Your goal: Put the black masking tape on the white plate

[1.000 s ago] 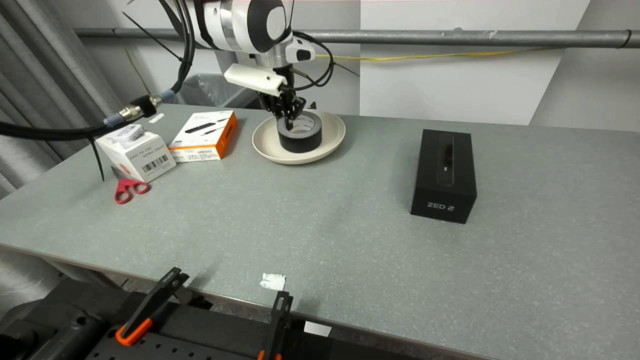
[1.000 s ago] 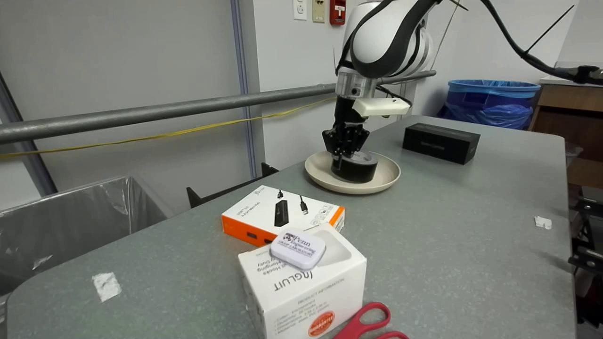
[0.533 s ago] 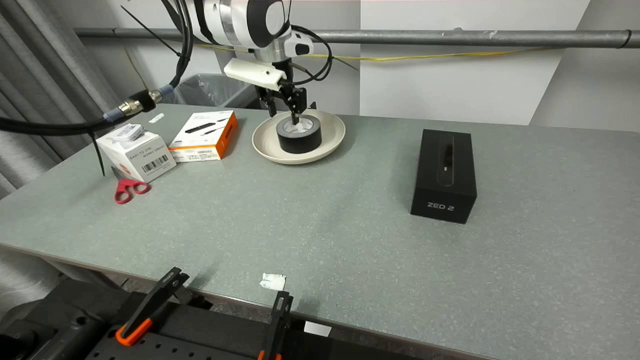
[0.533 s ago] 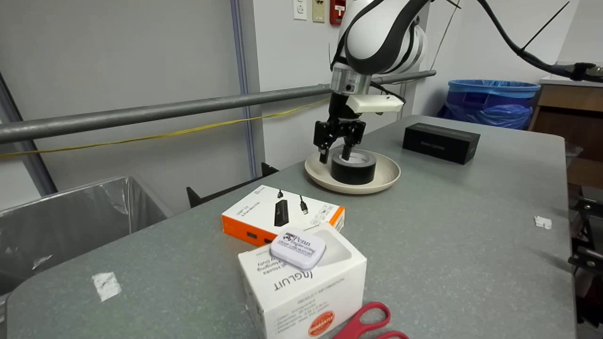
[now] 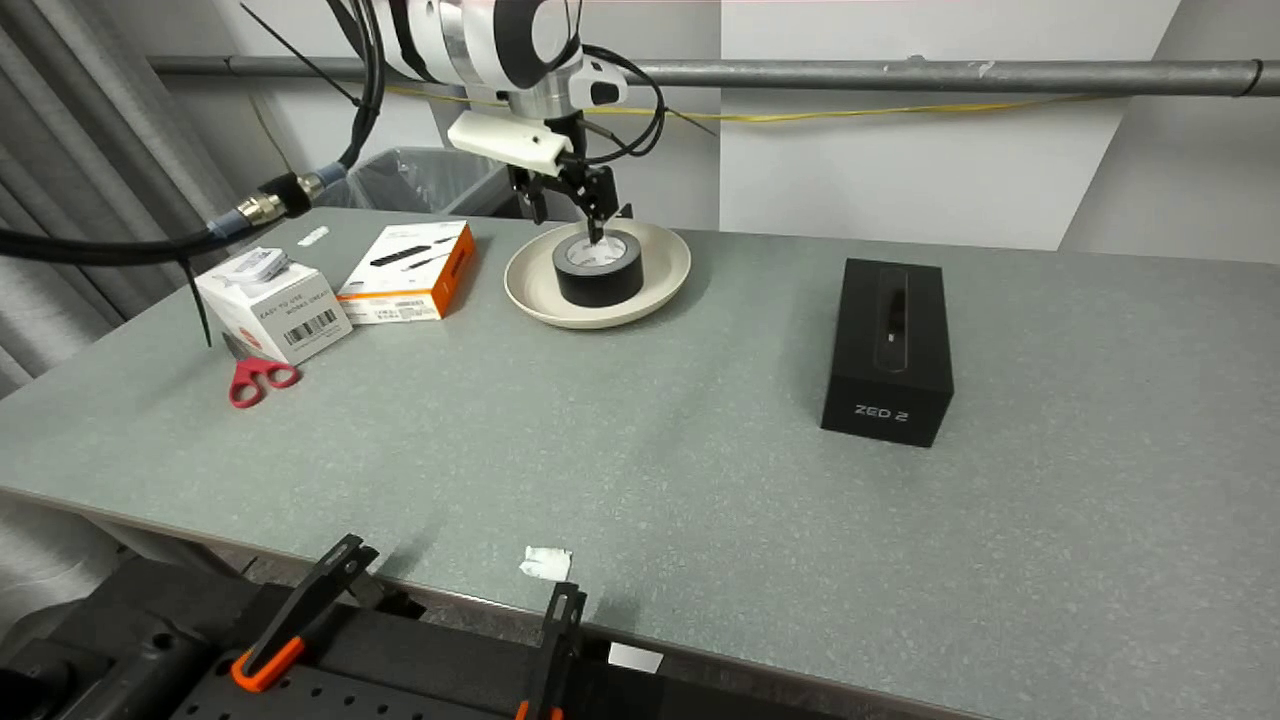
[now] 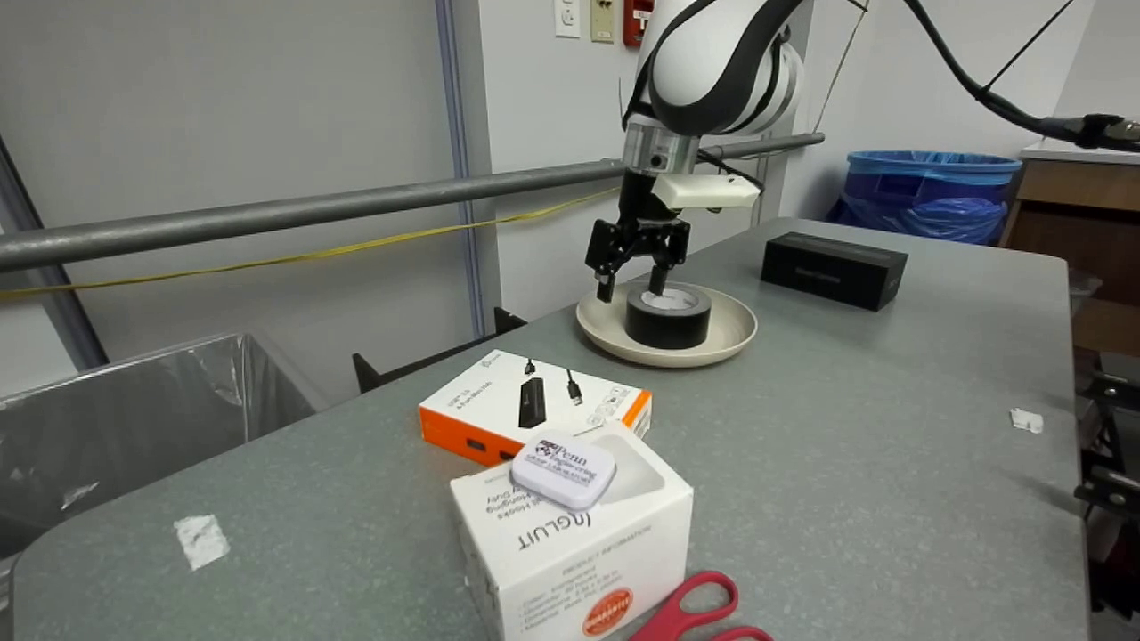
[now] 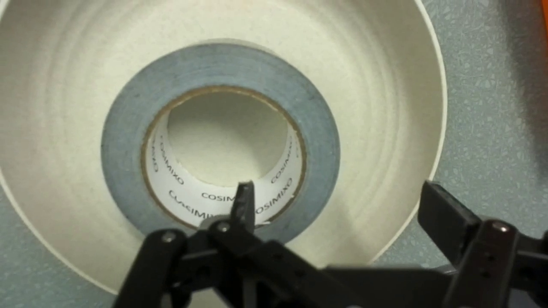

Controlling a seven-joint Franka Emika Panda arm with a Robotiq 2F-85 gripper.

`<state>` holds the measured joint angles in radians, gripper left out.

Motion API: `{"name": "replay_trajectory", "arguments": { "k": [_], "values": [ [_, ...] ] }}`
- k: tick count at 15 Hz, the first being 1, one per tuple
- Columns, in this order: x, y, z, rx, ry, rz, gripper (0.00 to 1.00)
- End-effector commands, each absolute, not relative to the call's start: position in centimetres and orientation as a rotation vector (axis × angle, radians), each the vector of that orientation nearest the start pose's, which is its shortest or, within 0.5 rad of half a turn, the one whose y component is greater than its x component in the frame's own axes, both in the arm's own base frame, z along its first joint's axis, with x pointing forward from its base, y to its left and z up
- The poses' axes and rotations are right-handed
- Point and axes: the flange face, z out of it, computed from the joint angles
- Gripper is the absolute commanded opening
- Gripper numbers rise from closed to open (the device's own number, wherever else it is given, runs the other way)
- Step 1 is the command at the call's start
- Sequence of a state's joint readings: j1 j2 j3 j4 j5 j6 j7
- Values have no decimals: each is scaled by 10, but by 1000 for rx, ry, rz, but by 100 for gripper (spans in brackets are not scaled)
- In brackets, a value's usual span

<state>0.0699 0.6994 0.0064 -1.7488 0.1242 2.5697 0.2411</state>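
Note:
The black masking tape (image 5: 600,287) lies flat on the white plate (image 5: 667,265), inside its rim, in both exterior views. From above, the wrist view shows the tape's grey top face (image 7: 319,141) and its white printed core. My gripper (image 7: 337,188) is open, with nothing held. One fingertip (image 7: 245,201) is over the ring's hole; whether it still dips inside, I cannot tell. Its opposite finger (image 7: 449,222) is out over the plate's rim, apart from the tape. In an exterior view the gripper (image 6: 631,292) hangs just above the tape at the plate's wall side.
A white and orange box (image 6: 534,401) and a white box (image 6: 597,570) with a small tin (image 6: 563,469) on top stand beside the plate. Red scissors (image 5: 262,380) lie near them. A black box (image 5: 888,350) sits across the table. A pipe (image 6: 356,200) runs behind.
The gripper has opened and let go of the tape's ring wall, its fingers spreading apart. It has then risen slightly. The tape has stayed on the plate.

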Motion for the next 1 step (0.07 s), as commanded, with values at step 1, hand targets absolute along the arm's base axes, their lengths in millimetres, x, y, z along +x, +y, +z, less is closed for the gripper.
{"name": "replay_trajectory", "arguments": {
  "k": [1],
  "values": [
    [674,49,184,-3015,405,-162,100]
  ]
}}
